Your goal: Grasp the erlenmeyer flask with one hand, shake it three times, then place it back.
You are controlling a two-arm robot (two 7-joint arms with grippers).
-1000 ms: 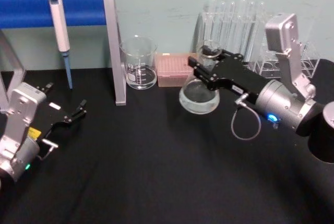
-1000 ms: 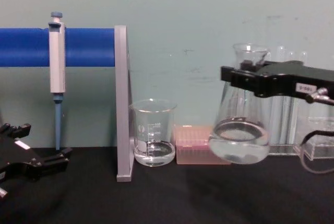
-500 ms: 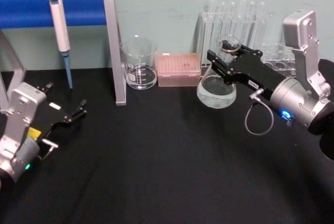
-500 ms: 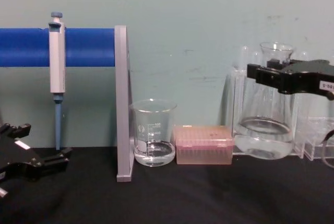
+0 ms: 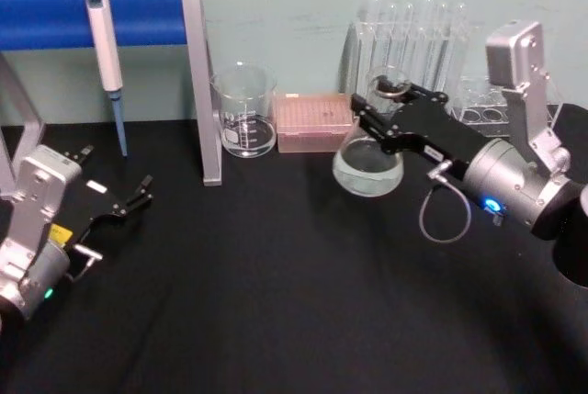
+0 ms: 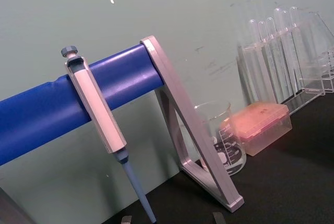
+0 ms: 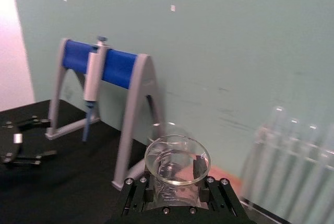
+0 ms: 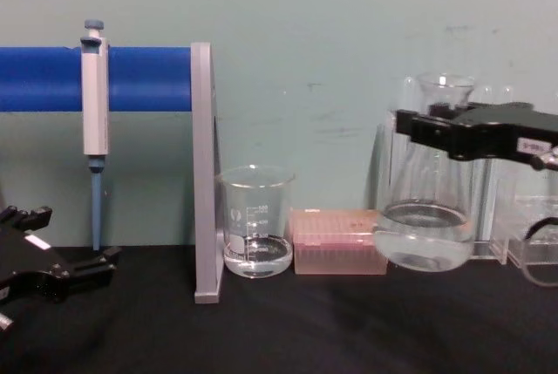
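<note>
One erlenmeyer flask point(image 5: 367, 167) is held at about 2 o'clock over the black table point(image 5: 276, 311). It is tilted and seems to be lifted just clear of the surface. The right hand point(image 5: 390, 106) is clamped across its neck, below the flared lip. The left hand point(image 5: 118, 170) lies low at 8 o'clock, well apart from the glassware, with its fingers spread and nothing between them.

Along the back there is one beaker point(image 5: 244, 111) at 12 o'clock and one pink tip box point(image 5: 314, 122) just beside it toward 1 o'clock. One pipette point(image 5: 104, 40) hangs on one blue-barred stand point(image 5: 138, 15) at 10 o'clock. Behind the flask is a clear rack of test tubes point(image 5: 413, 31); the glass overlaps too much for a sure tally.

The chest view gives the side profile, with a shallow pool of clear liquid in the flask's wide base and a similar pool in the beaker. The right wrist view looks down into the flask's open mouth, with black finger pads point(image 7: 199, 167) against the glass. The left wrist view shows the stand's grey leg, the pipette, the beaker and the tip box.

A small white label point(image 8: 530, 146) on the right hand carries print too small to read. The beaker's white graduations are not legible. A yellow sticker point(image 5: 59, 233) marks the left arm, and a blue light point(image 5: 493, 203) glows on the right wrist.
</note>
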